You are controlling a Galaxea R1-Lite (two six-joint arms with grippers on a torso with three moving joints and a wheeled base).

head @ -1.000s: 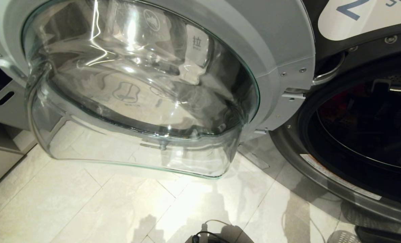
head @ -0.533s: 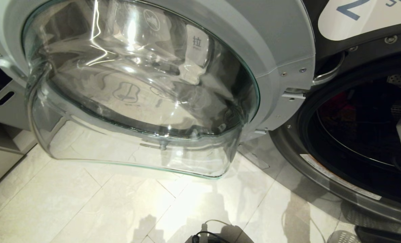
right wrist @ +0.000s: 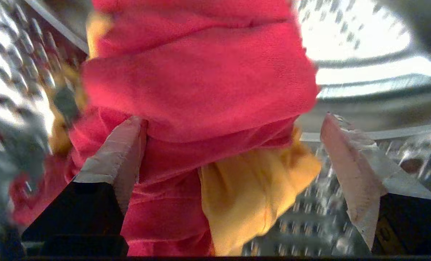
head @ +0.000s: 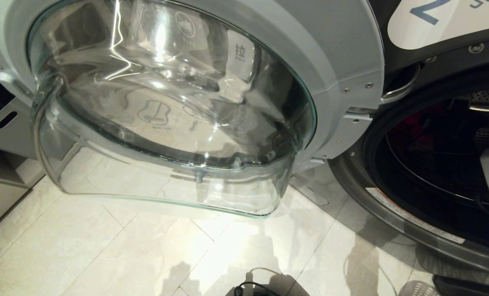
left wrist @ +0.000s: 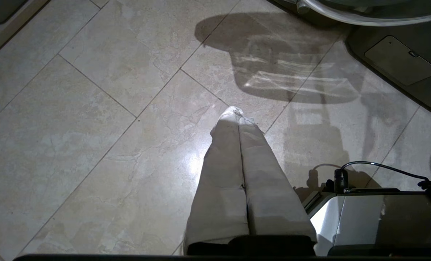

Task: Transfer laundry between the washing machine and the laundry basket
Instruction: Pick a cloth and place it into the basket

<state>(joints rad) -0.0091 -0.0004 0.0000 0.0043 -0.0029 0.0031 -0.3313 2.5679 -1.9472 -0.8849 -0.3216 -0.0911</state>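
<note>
The dark grey front-loading washing machine [head: 425,78] is seen with its round glass door [head: 170,107] swung fully open, and inside its perforated steel drum [right wrist: 360,54] the soft laundry [right wrist: 201,83], bright red with a mustard-yellow piece, is found lying in a heap. The right gripper [right wrist: 233,145] is held inside that drum, fingers spread wide on either side of the heap, nothing pinched yet. The left gripper [left wrist: 239,116] is parked outside the machine above the pale tiled floor [left wrist: 92,108], fingers pressed together and empty. No basket is shown; by this evidence the whole load is judged still to be removed.
</note>
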